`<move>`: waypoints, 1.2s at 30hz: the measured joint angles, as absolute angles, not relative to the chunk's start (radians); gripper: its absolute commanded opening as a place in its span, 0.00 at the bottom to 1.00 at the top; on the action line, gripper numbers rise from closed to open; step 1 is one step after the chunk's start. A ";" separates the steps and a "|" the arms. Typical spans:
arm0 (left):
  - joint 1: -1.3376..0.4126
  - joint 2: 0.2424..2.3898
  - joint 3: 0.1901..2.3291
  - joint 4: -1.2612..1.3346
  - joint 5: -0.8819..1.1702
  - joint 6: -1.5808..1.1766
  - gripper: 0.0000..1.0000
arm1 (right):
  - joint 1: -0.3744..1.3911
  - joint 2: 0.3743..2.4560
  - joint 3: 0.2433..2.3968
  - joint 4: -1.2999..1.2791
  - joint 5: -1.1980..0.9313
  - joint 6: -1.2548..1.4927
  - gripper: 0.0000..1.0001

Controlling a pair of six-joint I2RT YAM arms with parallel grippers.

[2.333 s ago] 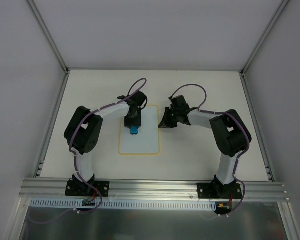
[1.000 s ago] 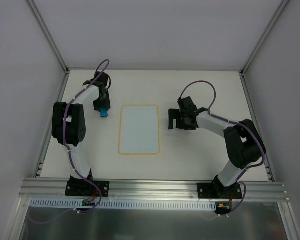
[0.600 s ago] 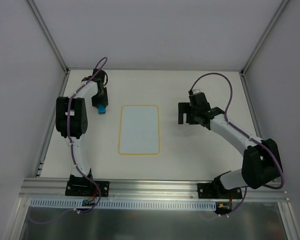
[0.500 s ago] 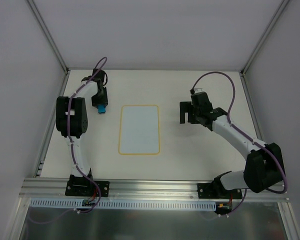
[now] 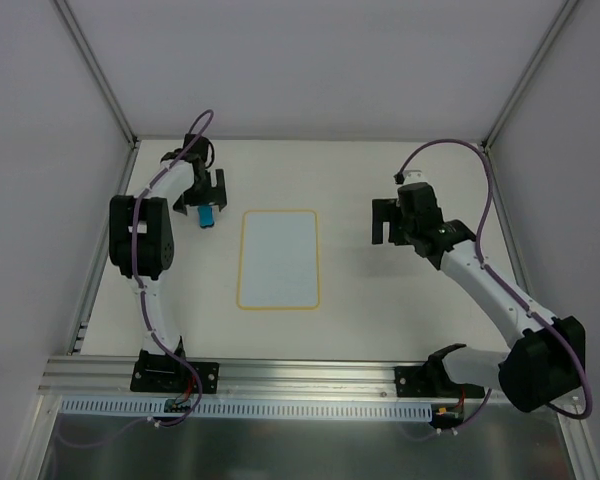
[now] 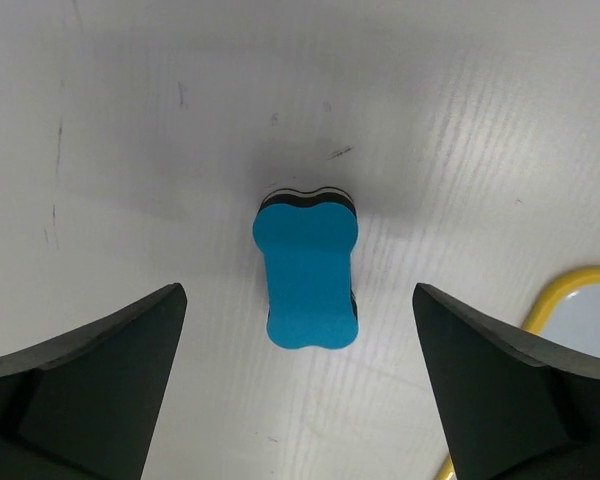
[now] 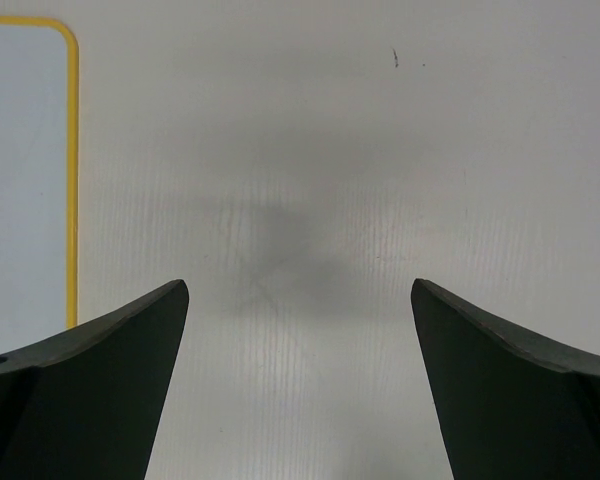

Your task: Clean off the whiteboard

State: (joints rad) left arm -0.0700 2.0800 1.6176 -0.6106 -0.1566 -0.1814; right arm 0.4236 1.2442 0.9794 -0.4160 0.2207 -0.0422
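The whiteboard (image 5: 278, 258), white with a thin yellow rim, lies flat mid-table, and I see no marks on it. A small blue eraser block (image 5: 206, 215) rests on the table just left of the board's far corner. My left gripper (image 5: 204, 198) hovers over it, open. In the left wrist view the eraser (image 6: 309, 270) lies free between the spread fingers of that gripper (image 6: 298, 292), touching neither, with the board's yellow corner (image 6: 558, 296) at the right. My right gripper (image 5: 385, 222) is open and empty, right of the board. The right wrist view shows that gripper (image 7: 300, 286) over bare table, with the board's edge (image 7: 25, 170) at the left.
Metal frame rails (image 5: 108, 250) run along the table's left and right edges, and white walls enclose the back and sides. An aluminium bar (image 5: 300, 375) carries both arm bases at the near edge.
My left gripper has opened and let go of the eraser, which now lies on the table left of the board. The right arm has swung further right, away from the board.
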 measured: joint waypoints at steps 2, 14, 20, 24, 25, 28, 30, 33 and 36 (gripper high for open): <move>-0.070 2.037 1.607 -0.611 -0.142 -0.184 0.99 | 0.423 1.220 0.986 -0.426 0.235 -0.051 0.99; -0.070 1.384 1.522 -0.606 -0.053 -0.199 0.99 | 0.422 1.036 1.143 -0.459 0.421 -0.170 0.99; -0.070 1.100 1.517 -0.612 -0.054 -0.198 0.99 | 0.422 0.984 1.279 -0.461 0.474 -0.245 0.99; -0.070 0.969 1.532 -0.619 -0.062 -0.196 0.99 | 0.422 0.960 1.351 -0.461 0.492 -0.294 0.99; -0.070 0.943 1.540 -0.620 -0.065 -0.193 0.99 | 0.422 0.956 1.365 -0.462 0.493 -0.304 0.99; -0.070 0.879 1.567 -0.628 -0.085 -0.189 0.99 | 0.422 0.939 1.410 -0.461 0.494 -0.344 0.99; -0.070 0.849 1.591 -0.637 -0.097 -0.186 0.99 | 0.422 0.927 1.433 -0.462 0.495 -0.366 0.99; -0.070 0.822 1.624 -0.642 -0.118 -0.181 0.99 | 0.422 0.907 1.460 -0.461 0.495 -0.391 0.99; -0.071 0.800 1.649 -0.648 -0.143 -0.174 0.99 | 0.422 0.881 1.472 -0.461 0.495 -0.416 0.99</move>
State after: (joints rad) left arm -0.0711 0.8001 1.6485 -0.6479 -0.1432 -0.1741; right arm 0.4217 0.8810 1.4715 -0.4610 0.4950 -0.4160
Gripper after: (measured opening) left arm 0.987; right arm 0.991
